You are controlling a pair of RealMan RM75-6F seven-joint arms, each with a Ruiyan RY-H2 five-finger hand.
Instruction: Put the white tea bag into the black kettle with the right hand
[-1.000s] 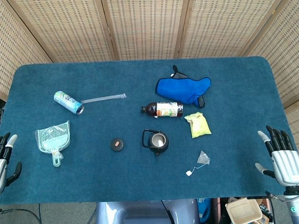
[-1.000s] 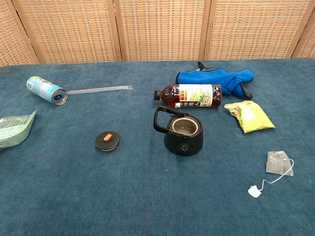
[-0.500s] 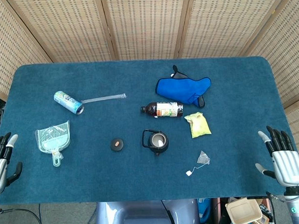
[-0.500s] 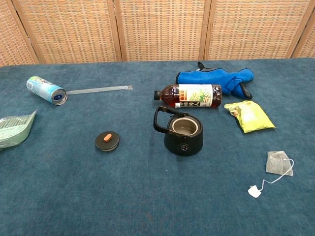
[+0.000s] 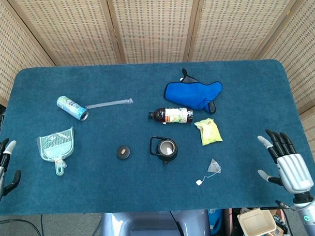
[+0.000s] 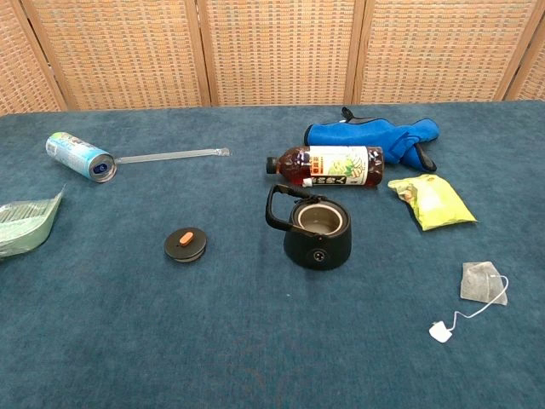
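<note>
- Silver-backed with black fingers, the right hand (image 5: 287, 162) hovers at the near right corner of the surface (image 5: 150, 196), fingers spread and holding nothing; the left hand (image 5: 1, 169) at the near left edge is likewise spread and empty.
- Blue, short-piled carpet-like cloth covers the surface.
- Pale and gauzy, the white tea bag (image 6: 482, 282) lies flat at the near right, its thin string curling to a small white tag (image 6: 440, 331); it sits well apart from the right hand.
- Squat, round and matte, the black kettle (image 6: 317, 232) stands upright and lidless, handle tipped over to one side, left of the tea bag.
- Its disc-shaped lid (image 6: 186, 244) with an orange knob lies further left.
- Crinkly yellow packet (image 6: 433, 201), glossy brown bottle (image 6: 325, 165) on its side and soft blue mitt (image 6: 373, 139) lie beyond.
</note>
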